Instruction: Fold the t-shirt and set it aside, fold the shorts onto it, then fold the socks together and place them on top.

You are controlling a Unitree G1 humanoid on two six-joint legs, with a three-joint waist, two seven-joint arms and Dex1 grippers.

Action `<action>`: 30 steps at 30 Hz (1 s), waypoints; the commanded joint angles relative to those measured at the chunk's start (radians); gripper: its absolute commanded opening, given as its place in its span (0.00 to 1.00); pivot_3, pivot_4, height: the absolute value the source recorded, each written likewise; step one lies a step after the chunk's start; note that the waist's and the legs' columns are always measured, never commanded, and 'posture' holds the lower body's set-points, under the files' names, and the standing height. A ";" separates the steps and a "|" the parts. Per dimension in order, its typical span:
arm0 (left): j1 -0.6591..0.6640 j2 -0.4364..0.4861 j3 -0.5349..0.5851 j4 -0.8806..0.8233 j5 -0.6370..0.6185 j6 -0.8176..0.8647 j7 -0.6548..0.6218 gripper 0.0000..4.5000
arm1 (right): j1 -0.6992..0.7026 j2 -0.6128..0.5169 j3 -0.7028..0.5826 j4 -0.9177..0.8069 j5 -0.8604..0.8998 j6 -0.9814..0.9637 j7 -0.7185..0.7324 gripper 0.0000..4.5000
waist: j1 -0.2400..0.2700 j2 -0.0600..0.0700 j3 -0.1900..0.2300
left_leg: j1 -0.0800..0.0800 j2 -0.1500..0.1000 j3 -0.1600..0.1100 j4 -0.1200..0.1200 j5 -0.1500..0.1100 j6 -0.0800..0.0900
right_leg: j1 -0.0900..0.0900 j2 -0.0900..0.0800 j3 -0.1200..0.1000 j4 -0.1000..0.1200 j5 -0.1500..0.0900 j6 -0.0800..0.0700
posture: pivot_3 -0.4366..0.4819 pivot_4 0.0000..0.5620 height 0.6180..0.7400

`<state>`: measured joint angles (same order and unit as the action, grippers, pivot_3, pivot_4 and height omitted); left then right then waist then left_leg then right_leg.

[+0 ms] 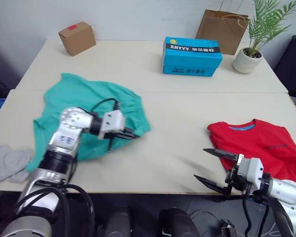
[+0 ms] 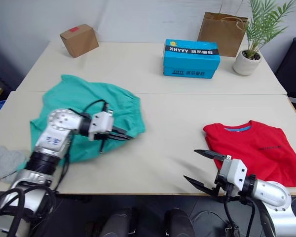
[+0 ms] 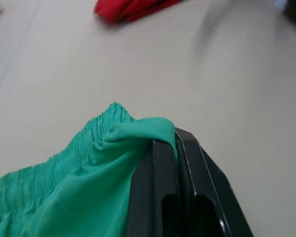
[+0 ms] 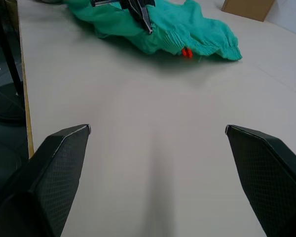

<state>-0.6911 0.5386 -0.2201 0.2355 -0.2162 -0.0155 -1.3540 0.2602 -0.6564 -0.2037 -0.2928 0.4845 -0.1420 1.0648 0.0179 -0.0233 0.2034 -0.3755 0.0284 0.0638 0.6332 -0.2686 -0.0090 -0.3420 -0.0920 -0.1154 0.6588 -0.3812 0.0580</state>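
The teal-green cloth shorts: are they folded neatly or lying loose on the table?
Loose. The teal-green cloth shorts lie rumpled and unevenly spread on the table, and the left gripper is shut on their edge.

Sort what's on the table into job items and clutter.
Job: shorts, pinched in the shut left gripper; t-shirt, folded beside the open right gripper; socks.
Clutter: cardboard box, blue box, paper bag, potted plant.

beige table [image 1: 177, 113], shorts [image 1: 89, 101], t-shirt [image 1: 261, 145], socks [image 1: 5, 163], boxes
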 commanded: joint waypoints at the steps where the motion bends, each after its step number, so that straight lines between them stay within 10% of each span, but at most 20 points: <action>1: 0.043 -0.066 -0.046 -0.097 -0.061 0.120 0.002 0.01 | 0.066 -0.063 -0.080 -0.051 0.082 0.060 0.051 1.00 | 0.000 0.001 0.000 | 0.001 0.000 0.000 0.000 0.000 0.000 | 0.000 0.000 0.000 0.000 0.000 0.000 | 0.48 0.27 1.00; 8: 0.128 -0.097 -0.079 -0.198 -0.091 0.293 0.021 0.01 | 0.079 -0.094 -0.070 -0.080 0.055 0.081 0.069 1.00 | -0.002 0.001 0.001 | 0.003 0.001 0.001 0.000 0.000 0.003 | 0.001 0.003 0.005 0.000 0.000 -0.001 | 0.48 0.27 1.00; 22: 0.316 0.169 0.307 -0.593 -0.396 0.650 0.160 0.89 | -0.180 -0.109 0.066 -0.027 0.015 0.093 0.138 1.00 | -0.006 0.001 0.004 | 0.001 0.002 0.000 0.000 0.000 0.001 | 0.001 0.003 0.006 -0.002 0.000 -0.001 | 0.48 0.27 1.00; 30: 0.893 0.341 0.700 -0.633 -0.242 0.380 0.104 0.99 | -0.335 -0.054 0.229 0.066 -0.136 0.034 0.138 1.00 | -0.026 0.003 0.006 | 0.003 0.003 0.001 -0.004 -0.002 0.001 | 0.000 0.002 0.007 -0.004 0.000 -0.001 | 0.48 0.27 1.00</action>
<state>0.1674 0.8781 0.4071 -0.3446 -0.4634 0.4164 -1.2416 -0.0550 -0.7223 0.0021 -0.2242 0.3705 -0.0719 1.2045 -0.0085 -0.0202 0.2096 -0.3726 0.0307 0.0650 0.6298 -0.2731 -0.0043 -0.3422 -0.0902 -0.1086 0.6544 -0.3813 0.0572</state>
